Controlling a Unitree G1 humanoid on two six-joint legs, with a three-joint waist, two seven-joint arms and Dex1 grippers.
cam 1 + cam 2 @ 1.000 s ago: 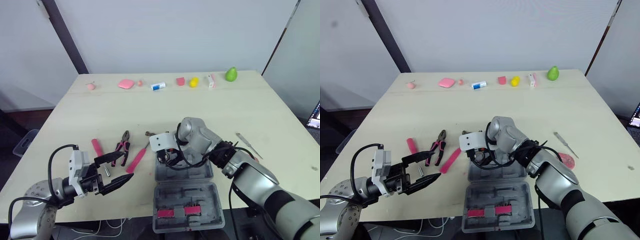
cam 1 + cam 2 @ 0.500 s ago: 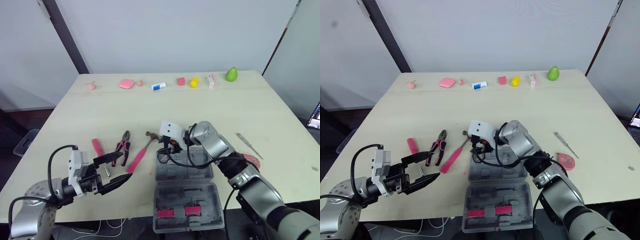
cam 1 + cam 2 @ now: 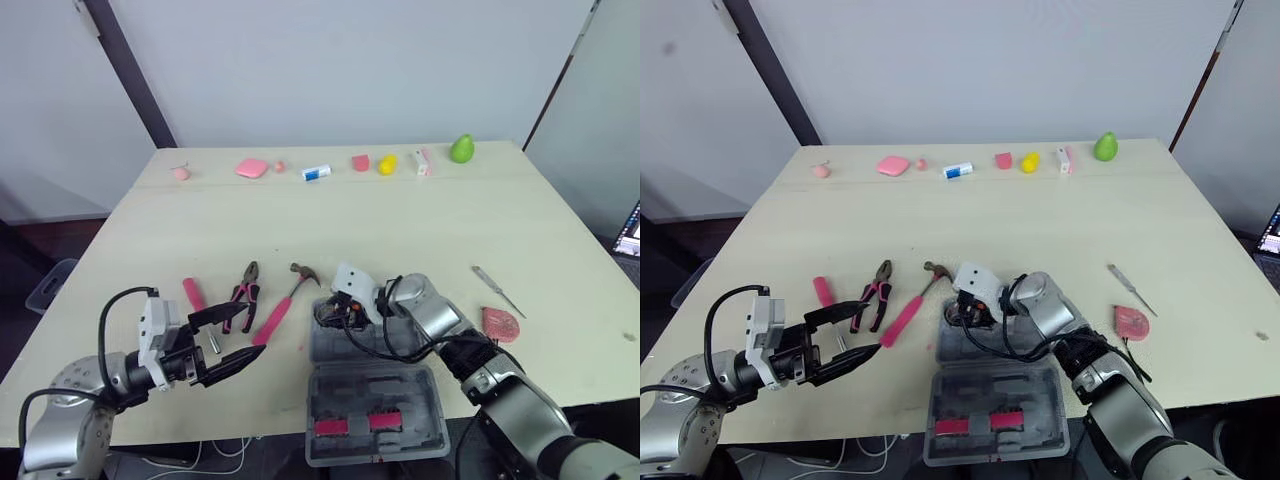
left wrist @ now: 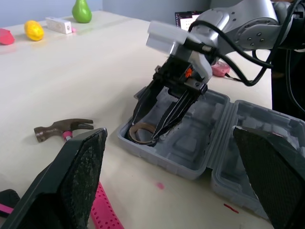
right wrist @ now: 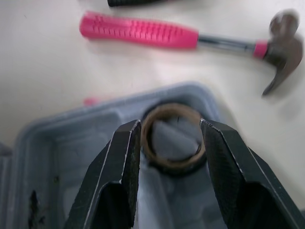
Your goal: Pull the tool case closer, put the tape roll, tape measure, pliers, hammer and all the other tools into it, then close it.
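We have the right gripper (image 5: 169, 126) down at the far-left pocket of the open tool case (image 3: 375, 392), which sits at the near middle of the table (image 3: 400, 220). Its fingers (image 5: 121, 157) are pinched across the tape roll (image 5: 172, 165) sitting in that pocket. Left gripper (image 3: 245, 330) hangs over the near left, spread wide, holding nothing, well apart from the case; hammer (image 3: 275, 320) lies just left of the case, pliers (image 3: 243, 292) further left.
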